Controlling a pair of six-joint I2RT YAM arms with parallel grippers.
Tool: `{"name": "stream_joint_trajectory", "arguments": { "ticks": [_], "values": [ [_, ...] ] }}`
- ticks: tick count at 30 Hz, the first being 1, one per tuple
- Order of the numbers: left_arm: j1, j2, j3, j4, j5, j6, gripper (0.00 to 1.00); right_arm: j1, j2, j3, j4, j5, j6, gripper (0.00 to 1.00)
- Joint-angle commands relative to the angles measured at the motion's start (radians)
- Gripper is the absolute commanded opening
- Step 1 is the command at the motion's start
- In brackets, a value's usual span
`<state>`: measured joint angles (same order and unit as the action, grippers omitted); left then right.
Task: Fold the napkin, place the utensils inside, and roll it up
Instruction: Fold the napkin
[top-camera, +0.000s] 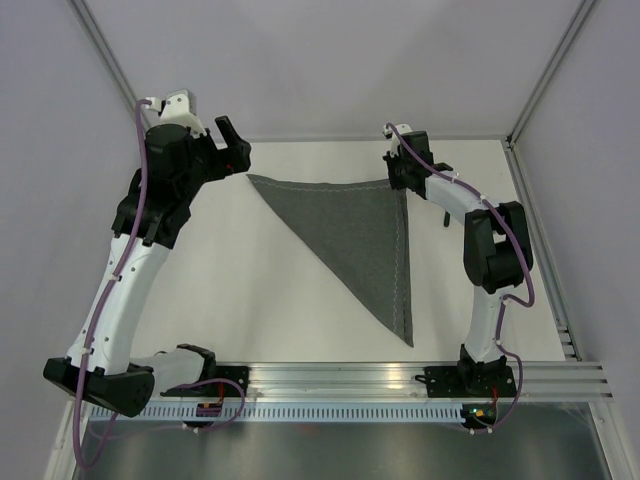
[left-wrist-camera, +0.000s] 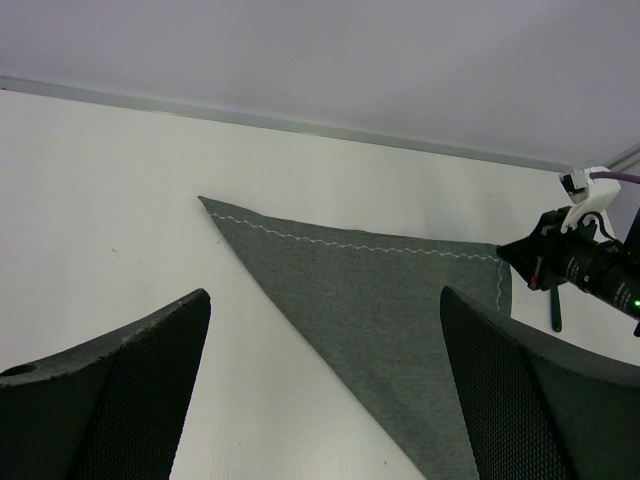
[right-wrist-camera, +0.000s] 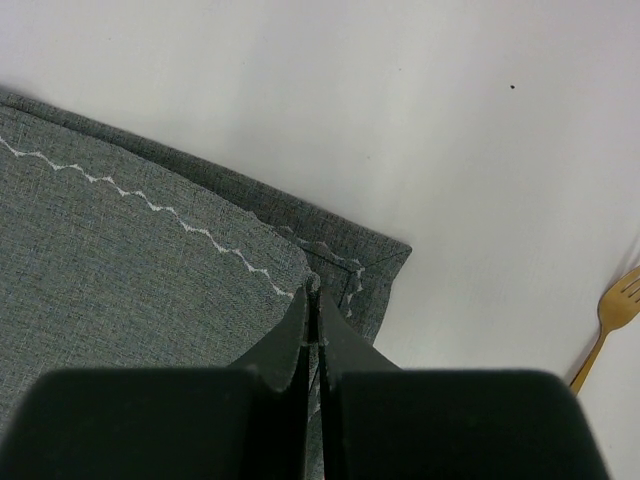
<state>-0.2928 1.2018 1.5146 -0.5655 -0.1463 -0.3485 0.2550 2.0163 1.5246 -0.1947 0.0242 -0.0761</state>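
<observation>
The left pincer (top-camera: 236, 148) stands as wide open as it goes, its two black fingers (left-wrist-camera: 140, 380) spread far apart and holding nothing. It hangs over the bare white tabletop (top-camera: 250, 290), clear of the cloth. Just ahead of it and a little to its right lies the pointed left corner of the napkin (top-camera: 370, 240).

The napkin is dark grey and folded into a triangle, flat on the tabletop. One stitched edge runs from the left pincer's side across to the right pincer. A second stitched edge runs from there back toward the arm bases. The long folded edge slants between the left corner and the one nearest the arm bases. Nothing lies on the cloth.

The right pincer (right-wrist-camera: 313, 300) is fully closed, its fingers pressed together with no gap showing. Its tips sit on the napkin's far right corner, where the two stitched edges meet. The upper layer's corner rises to the tips and appears pinched between them. The lower layer's corner lies flat just beyond the tips, its own pale stitching showing.

To the right of this pincer, apart from the cloth, the utensil (right-wrist-camera: 612, 305) lies on the tabletop: a gold fork head with a thin handle, partly cut off by the wrist view's edge. The tabletop between it and the napkin is bare.
</observation>
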Motion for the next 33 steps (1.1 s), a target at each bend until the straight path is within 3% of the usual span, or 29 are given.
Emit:
{"name": "stream_joint_trajectory", "arguments": {
  "ticks": [1,33],
  "values": [
    [0.003,0.004,-0.002,0.039,0.013,-0.017,1.0,-0.007,0.015,0.046,0.015,0.025,-0.011,0.01],
    [0.004,0.008,-0.01,0.039,0.01,-0.012,1.0,-0.03,0.065,0.114,-0.011,0.062,-0.031,0.0]
  ]
}}
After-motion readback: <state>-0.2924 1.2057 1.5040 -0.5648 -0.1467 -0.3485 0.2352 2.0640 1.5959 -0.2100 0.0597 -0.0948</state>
